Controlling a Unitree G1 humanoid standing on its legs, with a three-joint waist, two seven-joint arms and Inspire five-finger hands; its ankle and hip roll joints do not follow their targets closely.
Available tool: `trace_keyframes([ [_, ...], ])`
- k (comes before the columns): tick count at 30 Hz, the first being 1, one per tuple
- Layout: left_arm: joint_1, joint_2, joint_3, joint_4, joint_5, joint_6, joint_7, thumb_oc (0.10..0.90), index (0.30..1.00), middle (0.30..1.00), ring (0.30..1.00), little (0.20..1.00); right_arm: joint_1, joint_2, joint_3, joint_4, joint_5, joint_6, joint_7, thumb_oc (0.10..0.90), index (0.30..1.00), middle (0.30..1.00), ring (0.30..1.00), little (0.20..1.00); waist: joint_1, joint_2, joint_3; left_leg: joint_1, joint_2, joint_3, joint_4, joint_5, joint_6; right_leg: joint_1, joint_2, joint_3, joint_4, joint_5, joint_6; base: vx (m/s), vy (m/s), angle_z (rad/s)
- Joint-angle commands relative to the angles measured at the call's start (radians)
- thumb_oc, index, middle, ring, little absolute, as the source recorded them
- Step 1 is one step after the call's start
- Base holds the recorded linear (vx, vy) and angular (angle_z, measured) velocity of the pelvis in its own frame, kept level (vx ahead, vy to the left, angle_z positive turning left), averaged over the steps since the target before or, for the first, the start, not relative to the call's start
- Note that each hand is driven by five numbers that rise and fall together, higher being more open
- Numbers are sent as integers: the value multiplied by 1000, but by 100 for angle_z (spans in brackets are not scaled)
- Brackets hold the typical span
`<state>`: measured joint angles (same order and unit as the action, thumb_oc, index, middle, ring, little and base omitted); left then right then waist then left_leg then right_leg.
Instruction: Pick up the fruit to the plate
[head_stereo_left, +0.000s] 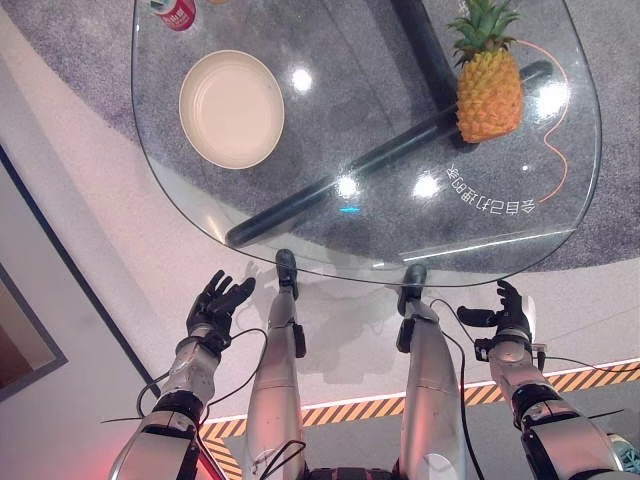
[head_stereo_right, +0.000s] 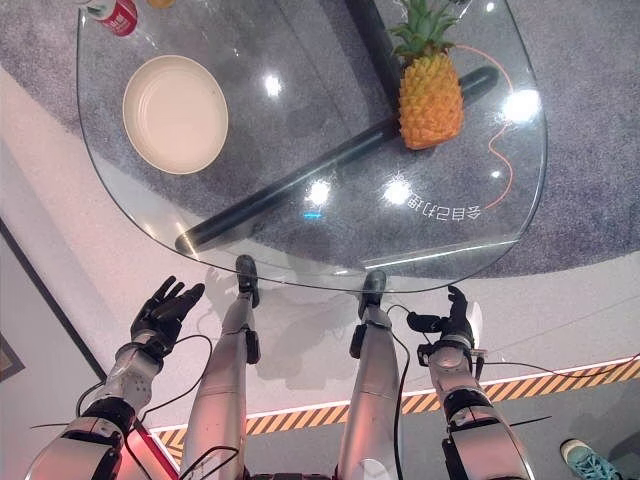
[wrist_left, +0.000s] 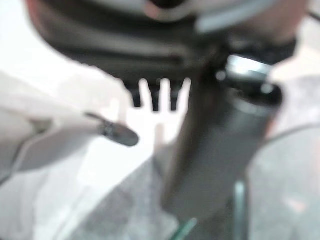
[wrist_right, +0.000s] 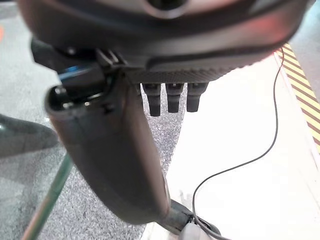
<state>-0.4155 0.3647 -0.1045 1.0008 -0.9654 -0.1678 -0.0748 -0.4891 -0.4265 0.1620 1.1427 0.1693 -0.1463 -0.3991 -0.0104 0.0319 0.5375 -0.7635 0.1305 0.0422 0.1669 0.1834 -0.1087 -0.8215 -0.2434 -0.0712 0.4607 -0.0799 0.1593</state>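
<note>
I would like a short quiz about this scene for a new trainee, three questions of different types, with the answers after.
1. True or false: the pineapple already lies on the plate.
2. Multiple choice: where are the left hand and the right hand? A) over the plate; B) below the near edge of the glass table, holding nothing; C) closed round the pineapple.
3. Fill in: near the table's far edge, beyond the plate, stands a red ____.

Key: 1. False: the pineapple lies on its side on the glass on the robot's right, far from the plate on the left. 2. B, both hands open. 3. can.
</note>
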Motion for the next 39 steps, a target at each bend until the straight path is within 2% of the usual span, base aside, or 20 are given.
trace_keyframes([
  [1, 13, 63, 16, 28, 24, -33, -4, 800, 900, 900, 900, 900, 35, -58, 0, -30, 35, -20, -63, 800, 900, 900, 900, 900, 3, -18, -17, -51, 13, -80, 168, -138, -26, -2, -16, -14, -135, 162, 14, 0, 0, 0],
  [3, 13, 64, 13, 31, 31, -32, -9, 800, 900, 900, 900, 900, 27, -66, -5, -22, 69, -19, -67, 800, 900, 900, 900, 900, 5, -16, -17, -51, 14, -77, 163, -136, -26, -1, -18, -18, -136, 162, 15, 0, 0, 0],
  [4, 10, 66, 9, 33, 35, -30, -12, 800, 900, 900, 900, 900, 21, -76, -23, -6, 174, -27, -54, 800, 900, 900, 900, 900, 6, -14, -17, -52, 15, -78, 164, -136, -27, -2, -20, -19, -135, 161, 14, 0, 0, 0],
  [6, 16, 64, 8, 43, 39, -37, -21, 800, 900, 900, 900, 900, 25, -86, -80, 23, 271, -51, -45, 800, 900, 900, 900, 900, 5, -9, -17, -53, 16, -78, 166, -139, -27, -3, -21, -18, -132, 158, 14, 0, 0, 0],
  [8, 20, 62, 8, 41, 38, -42, -20, 800, 900, 900, 900, 900, 28, -97, -115, 33, 290, -75, -58, 800, 900, 900, 900, 900, 4, -5, -17, -54, 16, -75, 166, -141, -26, -5, -22, -17, -132, 159, 15, 0, 0, 0],
  [10, 25, 63, 2, 30, 42, -47, -12, 800, 900, 900, 900, 900, 25, -117, -138, 21, 295, -121, -112, 800, 900, 900, 900, 900, 4, -3, -17, -56, 14, -74, 167, -143, -24, -8, -25, -18, -136, 165, 18, 0, 0, 0],
  [12, 30, 71, 0, 21, 40, -46, -10, 800, 900, 900, 900, 900, 19, -148, -170, -19, 305, -163, -212, 800, 900, 900, 900, 900, 1, -4, -17, -57, 13, -73, 169, -146, -24, -9, -28, -16, -142, 170, 21, 0, 0, 0],
  [14, 30, 71, -6, 24, 39, -50, -9, 800, 900, 900, 900, 900, 14, -161, -197, -37, 339, -184, -258, 800, 900, 900, 900, 900, 0, -4, -17, -56, 13, -73, 168, -148, -24, -7, -28, -14, -147, 173, 22, 0, 0, 0],
  [17, 29, 75, -13, 30, 38, -55, -16, 800, 900, 900, 900, 900, -12, -196, -268, -50, 537, -265, -261, 800, 900, 900, 900, 900, -1, -5, -17, -49, 13, -72, 162, -153, -22, 1, -26, -15, -155, 175, 24, 9, -25, 0],
  [20, 28, 80, -15, 23, 38, -54, -13, 800, 900, 900, 900, 900, -45, -215, -312, -94, 597, -340, -291, 800, 900, 900, 900, 900, 0, -8, -17, -52, 9, -73, 149, -141, -20, 1, -27, -20, -169, 189, 23, -6, -11, 0],
  [27, 22, 88, -37, 16, 23, -49, -5, 800, 900, 900, 900, 900, -143, -307, -309, -178, 528, -395, -471, 800, 900, 900, 900, 900, 5, -11, -17, -45, 9, -72, 126, -130, -19, 10, -29, -32, -190, 200, 25, 0, 0, 0],
  [30, 31, 88, -52, -1, 12, -50, 6, 800, 900, 900, 900, 900, -183, -339, -283, -288, 450, -448, -594, 800, 900, 900, 900, 900, 6, -9, -17, -44, 9, -73, 125, -136, -20, 11, -31, -35, -188, 193, 24, 0, 0, 0],
  [33, 41, 90, -53, -19, 10, -49, 12, 800, 900, 900, 900, 900, -194, -346, -282, -378, 383, -480, -645, 800, 900, 900, 900, 900, 6, -9, -17, -40, 9, -72, 117, -134, -19, 16, -31, -37, -193, 191, 25, 0, 0, 0],
  [36, 48, 91, -50, -29, 6, -44, 13, 800, 900, 900, 900, 900, -209, -356, -272, -509, 262, -477, -704, 800, 900, 900, 900, 900, 3, -7, -17, -41, 7, -71, 110, -130, -16, 13, -29, -34, -195, 192, 25, 6, 21, 0],
  [39, 52, 83, -45, -31, 3, -42, 15, 800, 900, 900, 900, 900, -226, -360, -250, -643, 130, -428, -749, 800, 900, 900, 900, 900, -1, -5, -17, -37, 7, -69, 101, -124, -15, 14, -26, -31, -200, 191, 25, 1, 51, -1],
])
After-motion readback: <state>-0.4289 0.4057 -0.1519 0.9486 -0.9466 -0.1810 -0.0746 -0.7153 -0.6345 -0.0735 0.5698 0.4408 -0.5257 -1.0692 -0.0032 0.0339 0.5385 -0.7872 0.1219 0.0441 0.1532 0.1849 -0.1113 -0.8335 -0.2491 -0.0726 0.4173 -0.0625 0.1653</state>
